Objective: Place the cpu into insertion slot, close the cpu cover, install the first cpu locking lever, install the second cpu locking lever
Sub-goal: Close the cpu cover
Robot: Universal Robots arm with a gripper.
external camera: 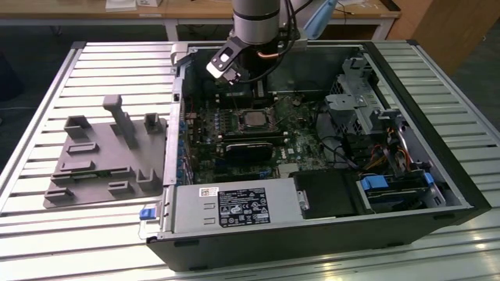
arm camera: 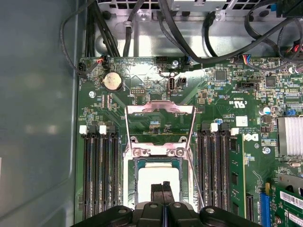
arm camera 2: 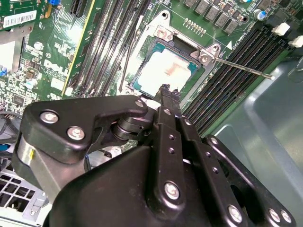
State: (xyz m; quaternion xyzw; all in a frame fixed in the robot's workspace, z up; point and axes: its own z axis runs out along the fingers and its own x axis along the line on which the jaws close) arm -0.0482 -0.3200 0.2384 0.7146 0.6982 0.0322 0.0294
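The cpu [arm camera: 158, 176] lies flat in the insertion slot [arm camera: 134, 182], its silver top bright in both wrist views [arm camera 2: 165, 71]. In the exterior view it sits mid-board [external camera: 252, 119]. The cpu cover [arm camera: 160, 109] is swung open, away from the socket, and through its window I see the green board. My gripper [arm camera: 162, 187] is shut, its fingertips pressed together just over the chip's near edge [arm camera 2: 165, 91], with nothing between them. One locking lever [arm camera 2: 241, 66] sticks out free over the memory slots. A second thin lever [arm camera 2: 127, 61] stands loose on the socket's other side.
Long black memory slots [arm camera: 99, 175] flank the socket on both sides. Cables [arm camera: 142, 28] run along the case wall beyond the board. In the exterior view a grey fixture plate [external camera: 102, 158] lies at the left, the power supply [external camera: 230, 208] in front, and the drive cage [external camera: 367, 105] at the right.
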